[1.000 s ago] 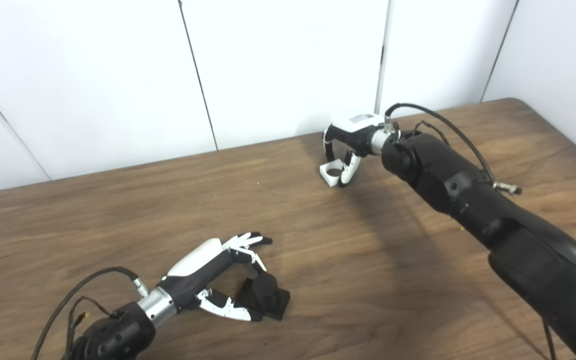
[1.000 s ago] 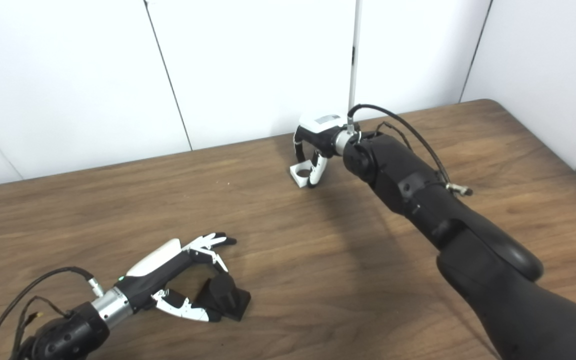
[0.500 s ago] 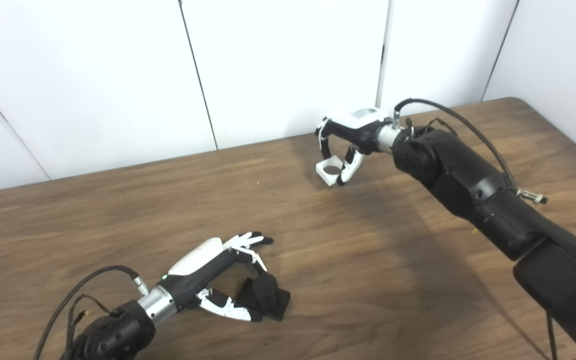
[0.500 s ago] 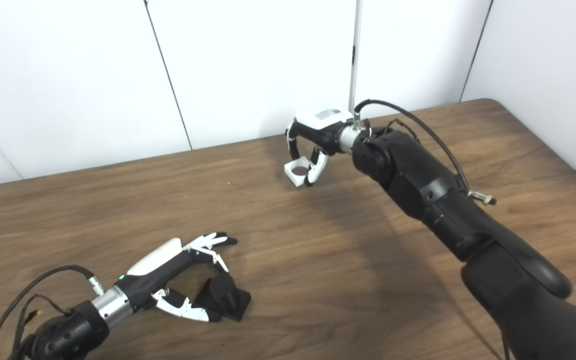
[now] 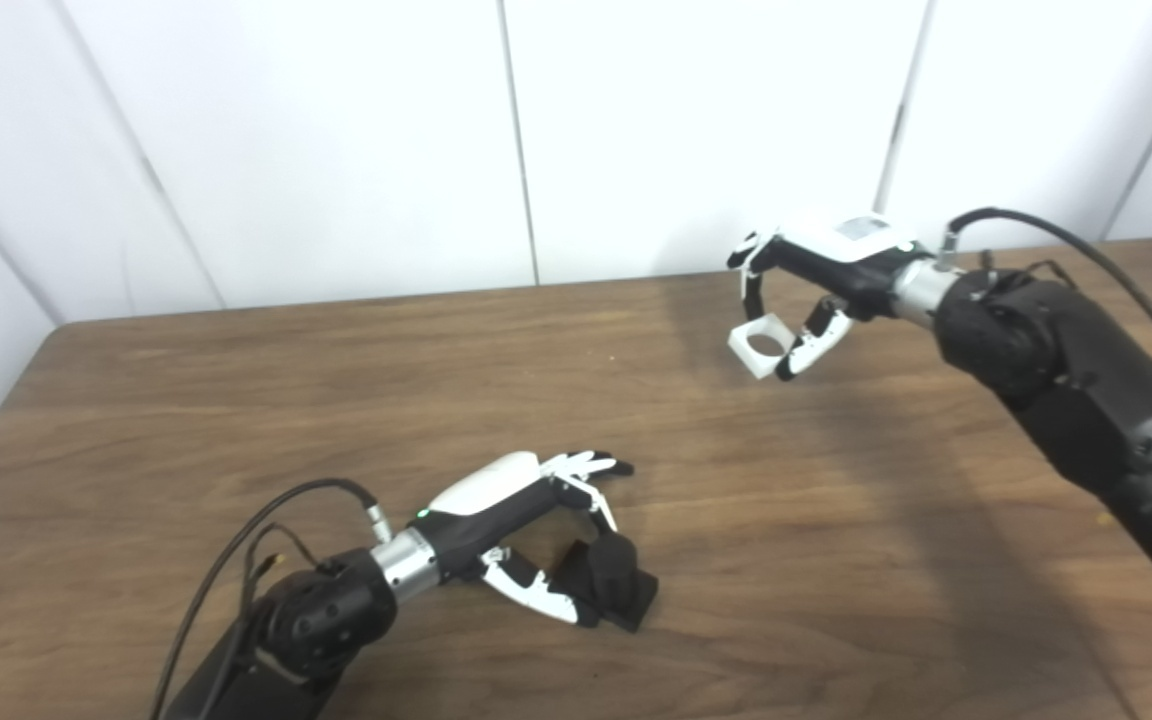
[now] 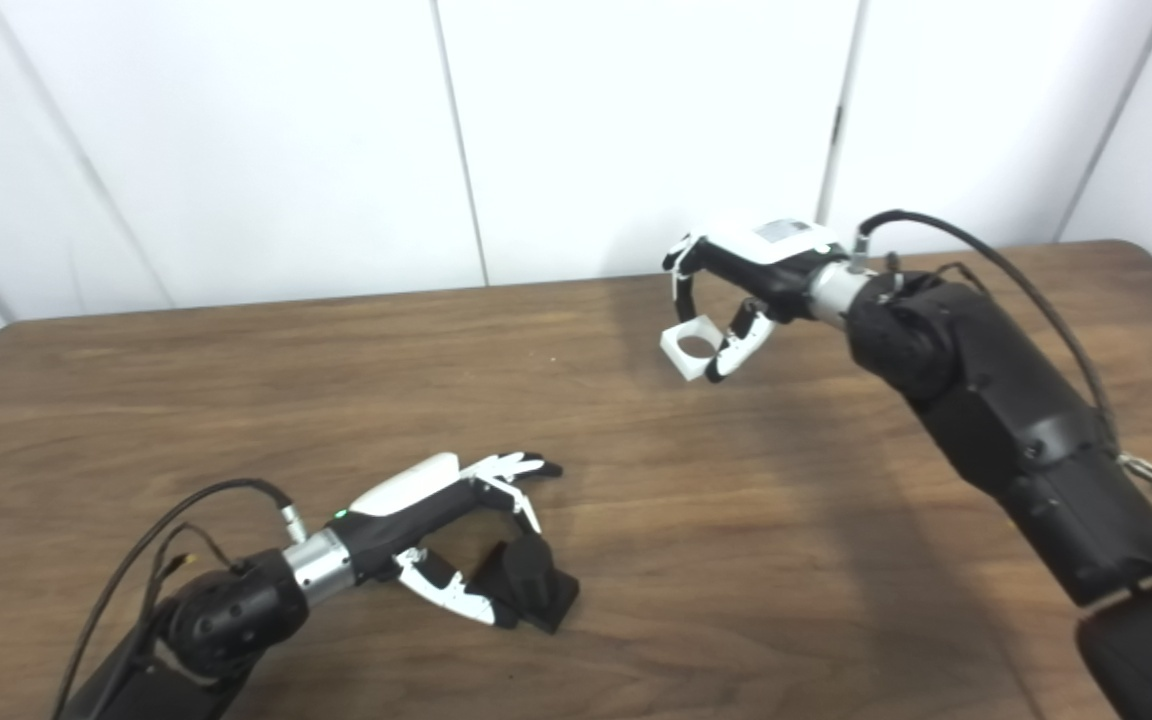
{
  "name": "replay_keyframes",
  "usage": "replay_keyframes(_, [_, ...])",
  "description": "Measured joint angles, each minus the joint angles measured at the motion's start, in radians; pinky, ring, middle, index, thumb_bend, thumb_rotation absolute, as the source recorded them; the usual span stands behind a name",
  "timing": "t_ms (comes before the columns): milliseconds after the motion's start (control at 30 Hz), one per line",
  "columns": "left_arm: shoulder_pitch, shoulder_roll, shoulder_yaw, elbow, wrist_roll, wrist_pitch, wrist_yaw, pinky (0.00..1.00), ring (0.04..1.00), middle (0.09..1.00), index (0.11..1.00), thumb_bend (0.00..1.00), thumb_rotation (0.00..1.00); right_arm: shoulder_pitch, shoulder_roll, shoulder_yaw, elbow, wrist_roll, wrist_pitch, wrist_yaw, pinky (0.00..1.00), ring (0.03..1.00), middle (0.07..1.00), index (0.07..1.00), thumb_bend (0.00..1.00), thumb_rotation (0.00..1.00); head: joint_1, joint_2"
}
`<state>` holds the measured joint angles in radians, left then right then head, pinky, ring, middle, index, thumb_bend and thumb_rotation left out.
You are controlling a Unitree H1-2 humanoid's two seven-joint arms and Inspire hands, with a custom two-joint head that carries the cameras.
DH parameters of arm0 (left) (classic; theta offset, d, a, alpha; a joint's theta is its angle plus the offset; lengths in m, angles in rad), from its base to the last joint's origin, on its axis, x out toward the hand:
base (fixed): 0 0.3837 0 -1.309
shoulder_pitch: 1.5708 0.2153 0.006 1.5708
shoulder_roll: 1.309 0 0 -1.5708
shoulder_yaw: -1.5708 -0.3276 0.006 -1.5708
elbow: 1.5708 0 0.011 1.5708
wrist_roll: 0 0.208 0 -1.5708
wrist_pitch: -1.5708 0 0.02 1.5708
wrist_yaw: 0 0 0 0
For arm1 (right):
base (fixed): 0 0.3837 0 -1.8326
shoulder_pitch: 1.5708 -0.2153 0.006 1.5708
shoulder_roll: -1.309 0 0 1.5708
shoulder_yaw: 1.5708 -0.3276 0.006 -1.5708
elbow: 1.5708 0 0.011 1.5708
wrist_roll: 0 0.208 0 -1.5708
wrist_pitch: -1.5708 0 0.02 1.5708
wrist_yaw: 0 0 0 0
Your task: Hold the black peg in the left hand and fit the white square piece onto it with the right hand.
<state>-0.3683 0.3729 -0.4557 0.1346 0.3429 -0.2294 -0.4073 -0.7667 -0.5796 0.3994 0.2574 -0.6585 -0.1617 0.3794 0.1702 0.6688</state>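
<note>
peg on the table at the left hand, white piece held aloft in the right

nearest, at the lower left, the left hand [image 5: 496, 500] reaches over the wooden table [image 5: 236, 400], palm down. all its fingers [image 5: 591, 465] but the index are spread and stretched forward above the black peg [image 5: 608, 585], with the thumb [image 5: 536, 598] curled along the peg's near side. the peg, a short cylinder on a square black base, sits on the table surface just below and ahead of the palm. the thumb tip looks to be touching the base, though the view is too dark there to be sure, and the index finger bends down onto the peg, holding it against the thumb. a black cable [image 5: 266, 520] loops up from the left wrist.

between the two hands lies a stretch of bare wood crossed by the soft shadow [image 5: 836, 480] of the right arm.

farther off, at the upper right, the right hand [image 6: 746, 265] holds the white square piece [image 6: 691, 350], pinched between fingers on its far edge and thumb on its near edge. the piece is tilted, its round hole facing the camera, and it hangs clear above the table, well apart from the peg. a black cable [image 6: 986, 265] arcs over the right forearm.

behind the table stand white wall panels [image 6: 636, 130] with dark vertical seams.
</note>
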Motion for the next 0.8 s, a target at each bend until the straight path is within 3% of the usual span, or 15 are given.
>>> replay_keyframes(567, [-0.017,-0.034,-0.009,0.004,0.022,0.044,0.0,1.0,1.0,0.965,0.493,0.52,0.08,0.034,0.003,-0.021,-0.299,0.173,-0.019,0.209,0.88,0.887,0.817,0.478,0.51,0.15,0.043,0.015])
replay_keyframes(800, [-0.024,-0.036,-0.014,0.006,0.027,0.045,0.001,1.0,1.0,0.965,0.493,0.52,0.08,0.057,0.011,-0.023,-0.427,0.233,0.038,0.306,0.88,0.898,0.825,0.479,0.51,0.14,0.031,0.017])
